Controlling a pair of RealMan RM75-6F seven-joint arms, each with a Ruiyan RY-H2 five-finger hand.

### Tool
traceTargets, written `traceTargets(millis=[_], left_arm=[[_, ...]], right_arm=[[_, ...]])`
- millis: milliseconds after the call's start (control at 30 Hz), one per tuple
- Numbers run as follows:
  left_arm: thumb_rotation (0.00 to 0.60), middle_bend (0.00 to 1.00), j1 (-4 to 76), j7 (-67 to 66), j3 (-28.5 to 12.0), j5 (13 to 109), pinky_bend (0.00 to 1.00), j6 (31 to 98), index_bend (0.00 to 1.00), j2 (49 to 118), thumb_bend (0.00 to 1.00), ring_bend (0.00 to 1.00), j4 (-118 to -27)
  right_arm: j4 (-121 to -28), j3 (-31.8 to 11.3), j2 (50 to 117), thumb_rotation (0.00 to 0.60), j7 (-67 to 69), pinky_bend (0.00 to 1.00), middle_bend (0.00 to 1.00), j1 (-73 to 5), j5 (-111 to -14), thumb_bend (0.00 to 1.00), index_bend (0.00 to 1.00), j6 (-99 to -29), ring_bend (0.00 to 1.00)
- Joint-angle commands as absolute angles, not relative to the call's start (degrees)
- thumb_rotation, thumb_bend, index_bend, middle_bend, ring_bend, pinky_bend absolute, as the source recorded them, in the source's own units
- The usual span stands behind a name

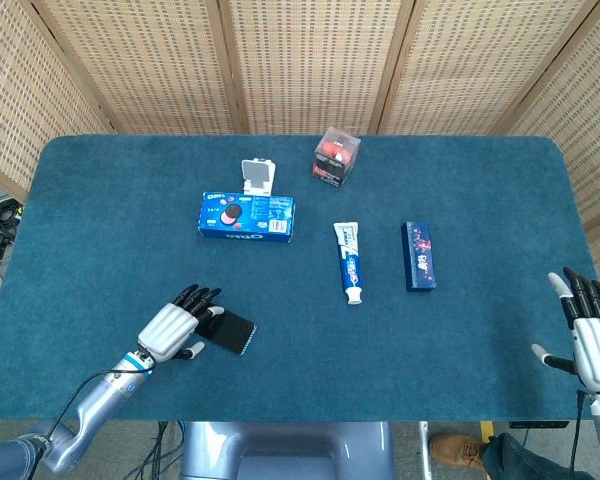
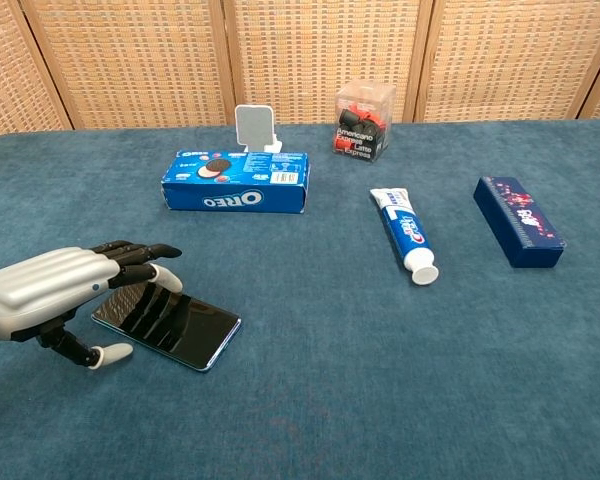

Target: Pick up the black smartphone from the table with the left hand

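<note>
The black smartphone (image 1: 234,333) (image 2: 187,326) lies flat on the blue table (image 1: 100,220) near its front left. My left hand (image 1: 172,327) (image 2: 50,290) hovers at the phone's left end, palm down. Its fingers (image 2: 140,256) reach over the screen and are mirrored in the glass, while the thumb (image 2: 108,353) sits low beside the phone's near edge. The hand holds nothing, and I cannot tell whether it touches the phone. My right hand (image 1: 590,335) stays open at the table's right edge, seen only in the head view.
Behind the phone lies a blue Oreo box (image 1: 246,216) (image 2: 237,182) with a small white stand (image 1: 259,176) (image 2: 253,126) behind it. A clear cube (image 1: 336,157) (image 2: 365,121), a toothpaste tube (image 1: 349,262) (image 2: 407,234) and a dark blue box (image 1: 418,255) (image 2: 518,221) lie further right.
</note>
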State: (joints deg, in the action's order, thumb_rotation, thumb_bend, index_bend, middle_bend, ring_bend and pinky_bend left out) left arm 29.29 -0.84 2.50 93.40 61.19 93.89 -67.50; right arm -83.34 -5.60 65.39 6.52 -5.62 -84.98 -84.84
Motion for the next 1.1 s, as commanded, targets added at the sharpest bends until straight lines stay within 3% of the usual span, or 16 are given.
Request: traceTargets(millis=[33, 633, 967, 1100], left_arm=[[0.600, 0.00, 29.40, -0.68, 2.52, 93.16, 0.00, 61.22, 0.22, 94.15, 0.32, 0.00, -67.15], [0.600, 0.00, 30.51, 0.41, 2.32, 91.42, 0.00, 59.50, 0.22, 97.14, 0.34, 0.00, -63.55], [0.600, 0.00, 30.69, 0.89, 2.52, 91.52, 0.00, 60.41, 0.27, 98.32, 0.59, 0.00, -61.96], [0.600, 0.00, 30.75, 1.19, 2.40, 91.47, 0.00, 60.94, 0.30, 98.33, 0.62, 0.00, -61.85]], right_arm=[[-83.37, -5.58, 65.35, 0.600, 6.60, 0.00, 0.00, -5.60, -85.02, 0.00, 0.00, -84.86, 0.00], [-83.20, -5.54, 65.46, 0.600, 6.74, 0.00, 0.00, -5.88, -84.62, 0.00, 0.00, -84.00, 0.00], [-83.10, -5.48, 65.44, 0.600, 7.16, 0.00, 0.00, -5.95, -84.70, 0.00, 0.00, -83.88, 0.00], [-83.07, -5.48, 65.41, 0.600, 7.32, 0.00, 0.00, -5.93, -84.77, 0.00, 0.00, -83.98, 0.00]])
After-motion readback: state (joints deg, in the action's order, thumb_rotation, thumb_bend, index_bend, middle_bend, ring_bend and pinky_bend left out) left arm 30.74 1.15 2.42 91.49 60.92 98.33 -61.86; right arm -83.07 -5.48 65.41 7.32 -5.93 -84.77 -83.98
